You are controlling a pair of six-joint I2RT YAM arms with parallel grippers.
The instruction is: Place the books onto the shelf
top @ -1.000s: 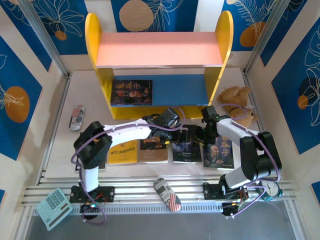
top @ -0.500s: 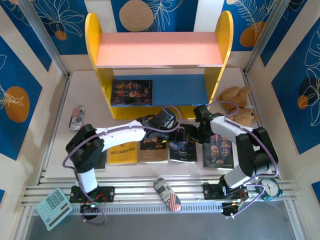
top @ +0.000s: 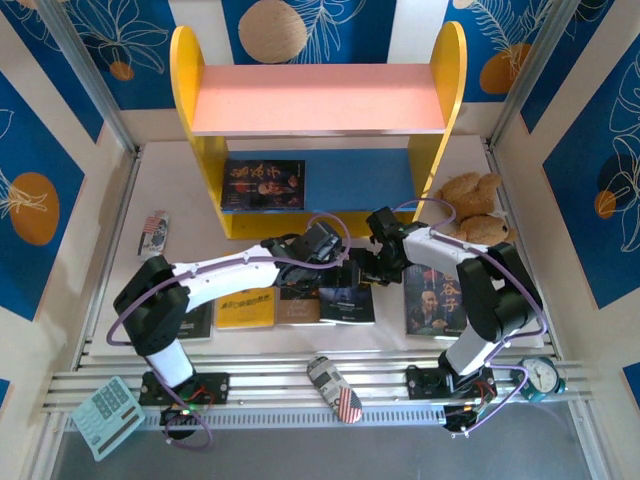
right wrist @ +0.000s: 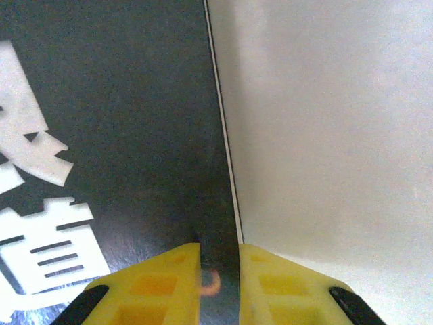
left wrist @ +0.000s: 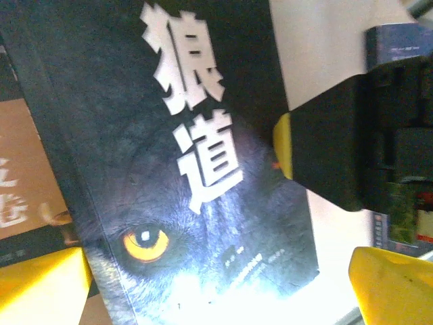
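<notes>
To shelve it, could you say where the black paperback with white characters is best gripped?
On the black paperback, likely the long edge beside the white table, from that open side: thin and flat, it offers only edges; the right gripper is shut there.

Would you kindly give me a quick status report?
Right gripper shut on edge of black book. Left gripper open above it. One book on shelf, lower board; five books flat on table.

Left jaws spread wide — right jaws pinched nearly closed.
</notes>
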